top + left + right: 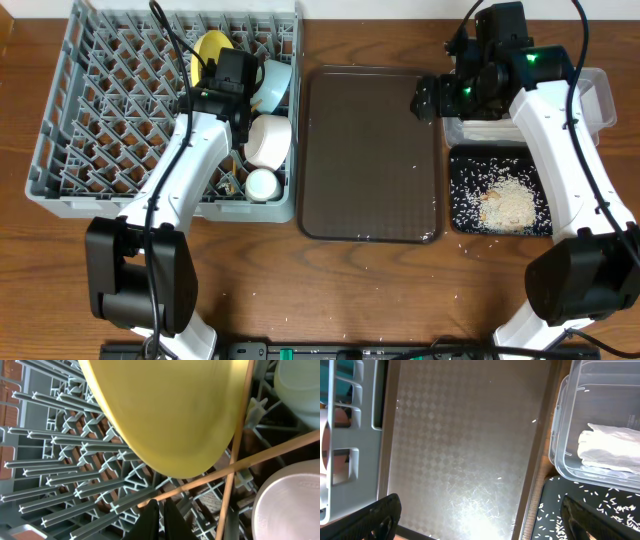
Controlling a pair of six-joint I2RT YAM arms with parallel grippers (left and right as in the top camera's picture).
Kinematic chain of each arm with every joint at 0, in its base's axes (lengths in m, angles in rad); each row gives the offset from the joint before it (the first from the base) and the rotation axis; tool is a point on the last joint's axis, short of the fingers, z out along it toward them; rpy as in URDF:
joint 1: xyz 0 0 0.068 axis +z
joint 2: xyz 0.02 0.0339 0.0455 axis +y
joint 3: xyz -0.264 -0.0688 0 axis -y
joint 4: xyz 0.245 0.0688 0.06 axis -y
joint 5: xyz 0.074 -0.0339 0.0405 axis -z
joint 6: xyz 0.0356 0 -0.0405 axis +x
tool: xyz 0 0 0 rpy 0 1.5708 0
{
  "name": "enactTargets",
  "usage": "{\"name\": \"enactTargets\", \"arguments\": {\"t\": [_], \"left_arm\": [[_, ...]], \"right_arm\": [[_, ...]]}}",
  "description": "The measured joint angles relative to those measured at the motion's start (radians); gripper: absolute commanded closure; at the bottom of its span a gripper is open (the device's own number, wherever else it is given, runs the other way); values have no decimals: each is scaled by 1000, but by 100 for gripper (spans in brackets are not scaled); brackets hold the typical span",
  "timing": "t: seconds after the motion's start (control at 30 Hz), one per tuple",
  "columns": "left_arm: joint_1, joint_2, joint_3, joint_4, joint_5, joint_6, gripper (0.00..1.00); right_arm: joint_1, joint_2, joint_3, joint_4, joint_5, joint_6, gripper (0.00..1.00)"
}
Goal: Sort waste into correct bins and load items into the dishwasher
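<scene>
Grey dish rack (60,150): your left gripper (161,510) hangs over its pegs, jaws clenched with nothing seen between them. The rack holds one yellow plate (165,410) on edge, one light blue bowl (275,85), one white bowl (268,140), one cup (262,184), and two chopsticks (270,454) with their long axes crossed. Your right gripper (490,525), spread wide and empty, hovers above the brown tray (460,435). One napkin (615,447) lies in the clear tub (560,435).

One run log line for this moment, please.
left gripper: shut, over dish rack | right gripper: open, over brown tray | chopsticks: crossed in rack
</scene>
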Motion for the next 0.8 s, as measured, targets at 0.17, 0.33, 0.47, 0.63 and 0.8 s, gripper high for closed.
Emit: {"name": "enactTargets", "arguments": {"t": [0.17, 0.33, 0.47, 0.63, 0.8], "left_arm": [[0, 0, 0, 13, 0, -3, 83], [-13, -13, 0, 14, 0, -7, 51], [-39, -79, -1, 17, 0, -24, 34], [-84, -272, -1, -24, 45, -88, 20], [-104, -500, -1, -105, 195, -108, 17]], "right_arm": [[0, 0, 0, 0, 0, 0, 1], [0, 0, 0, 0, 0, 0, 1], [0, 0, 0, 0, 0, 0, 1], [0, 0, 0, 0, 0, 0, 1], [0, 0, 0, 0, 0, 0, 1]]}}
